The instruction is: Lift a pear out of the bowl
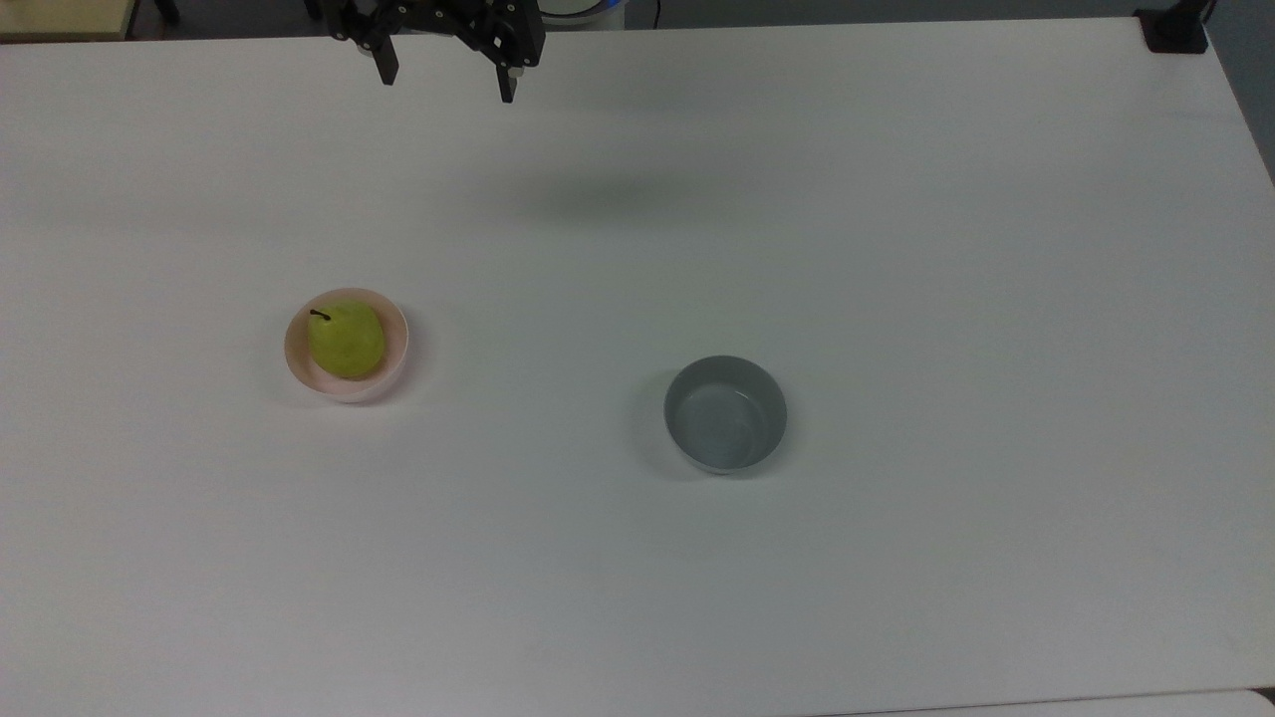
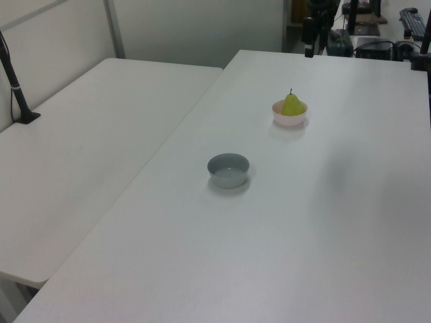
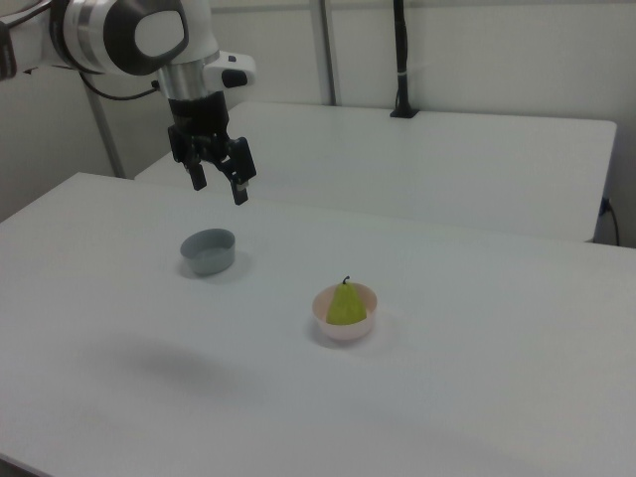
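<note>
"Where's the fruit?"

"The small yellow-green pear (image 1: 347, 340) with the short dark stem sits in the little glossy pale pink bowl (image 1: 396, 329) on the white table (image 1: 896, 249). In the top view that's around nine o'clock from the table's middle. The grey straight-sided bowl (image 1: 725, 413) stands well apart, at about four o'clock."

"And the arm?"

"The black two-finger gripper (image 3: 220, 182) hangs high above the table, fingers spread wide, holding nothing. In the top view it's near eleven o'clock."

"Will the pear be tricky?"

"I'd guess it's light, firm and smooth-skinned, so a bit slippery. I'd take it across the broad belly, above the rim, not by the stem. The bowl looks light enough to shift if nudged."
</note>
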Controlling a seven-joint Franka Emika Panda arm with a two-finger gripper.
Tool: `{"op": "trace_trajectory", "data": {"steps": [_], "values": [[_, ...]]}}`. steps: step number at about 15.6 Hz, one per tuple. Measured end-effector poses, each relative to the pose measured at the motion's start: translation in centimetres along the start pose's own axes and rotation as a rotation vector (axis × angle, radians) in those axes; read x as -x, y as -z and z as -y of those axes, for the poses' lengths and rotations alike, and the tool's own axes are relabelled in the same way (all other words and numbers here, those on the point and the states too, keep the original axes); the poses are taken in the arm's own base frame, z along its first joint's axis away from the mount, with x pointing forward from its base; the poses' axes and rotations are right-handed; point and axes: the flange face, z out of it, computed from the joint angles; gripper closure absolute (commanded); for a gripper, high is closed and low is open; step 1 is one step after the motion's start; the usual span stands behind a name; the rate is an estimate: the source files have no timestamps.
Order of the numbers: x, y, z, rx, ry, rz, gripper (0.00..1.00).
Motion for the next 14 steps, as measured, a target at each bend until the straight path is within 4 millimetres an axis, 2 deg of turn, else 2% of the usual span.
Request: {"op": "trace_trajectory", "data": {"steps": [7, 14], "values": [[0.0, 0.0, -0.1, 0.0, -0.003, 0.0, 0.0], [-0.1, 0.0, -1.1, 0.0, -0.02, 0.0, 0.0]]}}
